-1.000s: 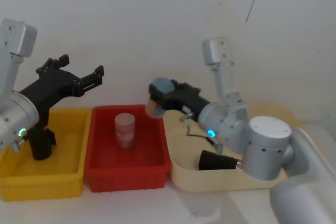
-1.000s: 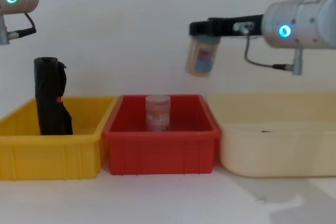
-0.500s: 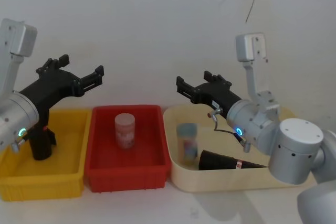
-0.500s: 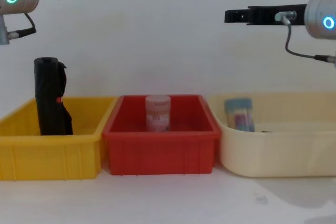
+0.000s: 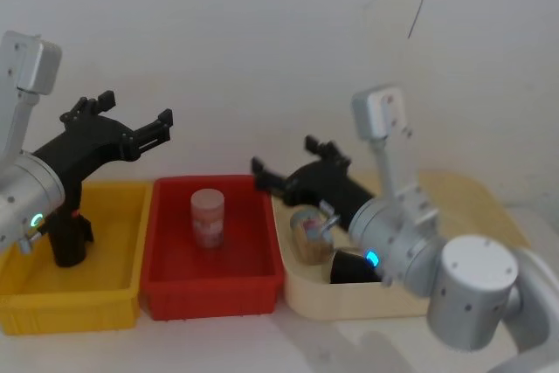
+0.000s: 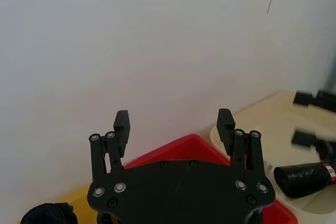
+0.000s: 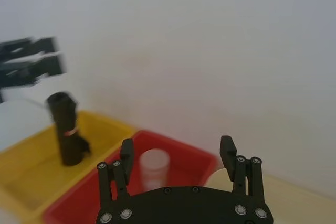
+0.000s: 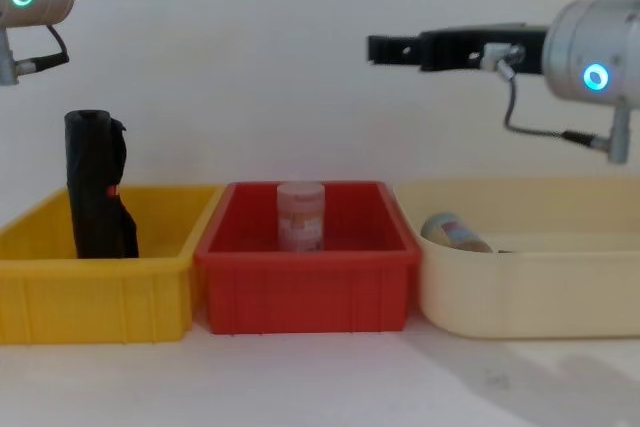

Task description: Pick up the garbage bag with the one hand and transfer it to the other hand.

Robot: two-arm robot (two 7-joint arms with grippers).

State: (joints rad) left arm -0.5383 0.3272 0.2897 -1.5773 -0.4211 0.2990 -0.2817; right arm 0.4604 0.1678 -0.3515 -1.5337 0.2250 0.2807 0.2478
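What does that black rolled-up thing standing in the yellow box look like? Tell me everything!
The black roll is a garbage bag wound tightly into a tall cylinder of dark, slightly crinkled plastic. It stands upright in the yellow bin, near its middle, with its bottom on the bin floor and its top rising well above the rim. A looser fold bulges on one side, and a small red mark sits about halfway up. Nothing grips it.

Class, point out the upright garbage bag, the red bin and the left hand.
garbage bag (image 8: 92, 182): chest view, middle of roll.
red bin (image 8: 305, 292): chest view, front wall.
left hand (image 5: 135, 125): head view, between its fingertips.
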